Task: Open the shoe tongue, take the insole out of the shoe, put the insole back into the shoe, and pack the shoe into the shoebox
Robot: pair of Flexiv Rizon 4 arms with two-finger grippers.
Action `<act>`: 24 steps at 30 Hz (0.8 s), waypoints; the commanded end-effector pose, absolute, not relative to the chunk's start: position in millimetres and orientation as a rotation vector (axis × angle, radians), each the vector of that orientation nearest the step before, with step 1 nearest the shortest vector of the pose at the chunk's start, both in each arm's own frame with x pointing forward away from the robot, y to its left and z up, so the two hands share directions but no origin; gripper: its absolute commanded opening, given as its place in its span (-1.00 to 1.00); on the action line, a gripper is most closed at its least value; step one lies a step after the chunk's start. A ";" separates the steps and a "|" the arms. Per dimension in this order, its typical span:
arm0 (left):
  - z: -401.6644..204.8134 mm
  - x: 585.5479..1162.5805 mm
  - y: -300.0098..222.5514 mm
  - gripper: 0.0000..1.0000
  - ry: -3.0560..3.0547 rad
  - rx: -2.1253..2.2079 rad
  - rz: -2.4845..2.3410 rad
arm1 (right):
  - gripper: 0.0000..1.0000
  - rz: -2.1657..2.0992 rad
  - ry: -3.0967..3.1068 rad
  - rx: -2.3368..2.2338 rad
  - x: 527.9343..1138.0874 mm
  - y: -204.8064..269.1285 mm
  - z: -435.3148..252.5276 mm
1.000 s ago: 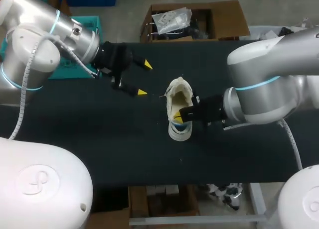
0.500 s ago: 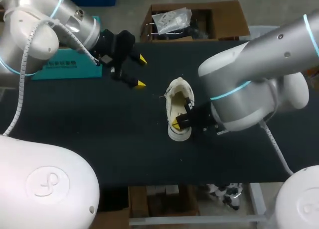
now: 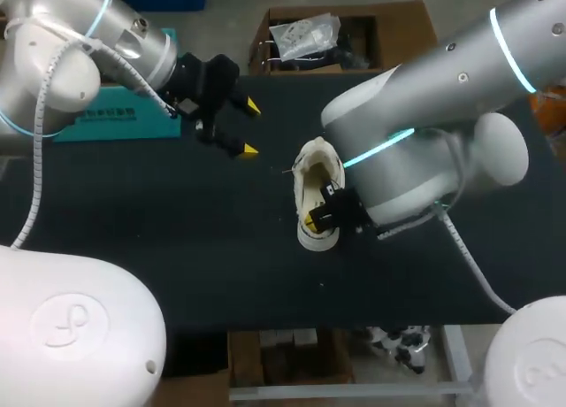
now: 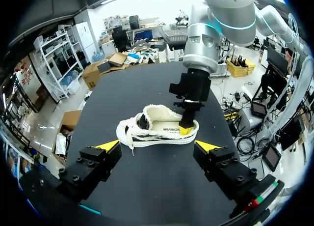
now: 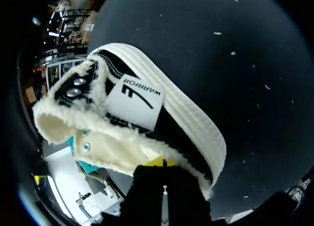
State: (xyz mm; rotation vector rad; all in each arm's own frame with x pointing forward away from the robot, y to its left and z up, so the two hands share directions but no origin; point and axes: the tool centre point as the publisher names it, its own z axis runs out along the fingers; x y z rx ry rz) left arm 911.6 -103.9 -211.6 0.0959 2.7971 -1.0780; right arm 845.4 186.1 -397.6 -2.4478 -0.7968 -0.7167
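One shoe (image 3: 317, 172), white with a fleecy lining, stands on its sole near the middle of the black table (image 3: 177, 248). The right claw (image 3: 320, 216) is down at its nearer end, right at the fleecy rim of the opening. Whether that claw is pinching the rim or only resting against it I cannot tell. No insole shows outside the shoe, so I judge it is inside and the job is at a late part: pressing the insole back into the shoe. The next move likely calls for opening the right claw and drawing it out, leaving the insole in the shoe. A white label (image 5: 133, 100) with dark print sits on the shoe's dark side stripe; I leave the print unread. Farther off, to the left of the shoe and well apart from it, the left claw (image 3: 250, 126) hangs over the table, its yellow tips spread wide with nothing between them, pointed toward the shoe. Farthest, at the table's far left edge, lies a flat teal box (image 3: 106, 124) with pale writing too small to read; it may be the shoebox.
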 end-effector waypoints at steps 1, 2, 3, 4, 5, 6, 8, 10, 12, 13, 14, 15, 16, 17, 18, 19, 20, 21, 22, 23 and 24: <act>-211.1 911.2 -103.9 1.00 2.798 0.094 -1.077 | -1.00 -0.800 -0.800 -2.363 836.7 170.9 -365.3; -211.1 911.2 -103.9 1.00 2.798 0.094 -1.077 | -1.00 -0.818 -0.810 -2.343 836.1 167.9 -357.5; -211.1 911.2 -103.9 1.00 2.798 0.094 -1.077 | -1.00 -0.838 -0.815 -2.315 835.7 164.6 -349.6; -211.1 911.2 -103.9 1.00 2.798 0.094 -1.077 | -1.00 -0.857 -0.824 -2.296 835.1 162.0 -341.1; -211.6 911.0 -104.4 1.00 2.802 0.087 -1.098 | -1.00 -0.868 -0.840 -2.280 834.9 159.0 -334.5; -212.2 910.5 -105.6 1.00 2.806 0.087 -1.117 | -1.00 -0.885 -0.849 -2.256 834.8 154.9 -328.6; -213.8 908.9 -107.7 1.00 2.837 0.029 -1.105 | -1.00 -0.903 -0.886 -2.235 834.8 149.3 -318.6; -216.8 907.8 -109.5 1.00 2.869 -0.039 -1.110 | -0.95 -0.915 -0.912 -2.211 835.4 143.2 -309.9; -220.2 906.4 -111.3 1.00 2.899 -0.096 -1.109 | -0.43 -0.916 -0.940 -2.180 835.6 138.1 -302.6; -222.1 905.0 -112.9 1.00 2.919 -0.124 -1.044 | -0.10 -0.911 -0.958 -2.166 835.3 135.3 -297.8; -223.6 903.6 -114.7 1.00 2.936 -0.155 -0.916 | 1.00 -0.897 -0.977 -2.155 835.2 131.8 -292.5; -223.6 903.6 -114.7 1.00 2.936 -0.155 -0.916 | 1.00 -0.862 -0.988 -2.132 835.2 126.6 -285.4; -223.6 903.6 -114.7 1.00 2.936 -0.155 -0.916 | 1.00 -0.862 -0.988 -2.132 835.2 126.6 -285.4; -223.6 903.6 -114.7 1.00 2.936 -0.155 -0.916 | 1.00 -0.862 -0.988 -2.132 835.2 126.6 -285.4; -223.6 903.6 -114.7 1.00 2.936 -0.155 -0.916 | 1.00 -0.862 -0.988 -2.132 835.2 126.6 -285.4; -223.6 903.6 -114.7 1.00 2.936 -0.155 -0.916 | 1.00 -0.862 -0.988 -2.132 835.2 126.6 -285.4; -223.6 903.6 -114.7 1.00 2.936 -0.155 -0.916 | 1.00 -0.862 -0.988 -2.132 835.2 126.6 -285.4; -223.6 903.6 -114.7 1.00 2.936 -0.155 -0.916 | 1.00 -0.862 -0.988 -2.132 835.2 126.6 -285.4; -223.6 903.6 -114.7 1.00 2.936 -0.155 -0.916 | 1.00 -0.862 -0.988 -2.132 835.2 126.6 -285.4; -223.6 903.6 -114.7 1.00 2.936 -0.155 -0.916 | 1.00 -0.862 -0.988 -2.132 835.2 126.6 -285.4; -223.6 903.6 -114.7 1.00 2.936 -0.155 -0.916 | 1.00 -0.862 -0.988 -2.132 835.2 126.6 -285.4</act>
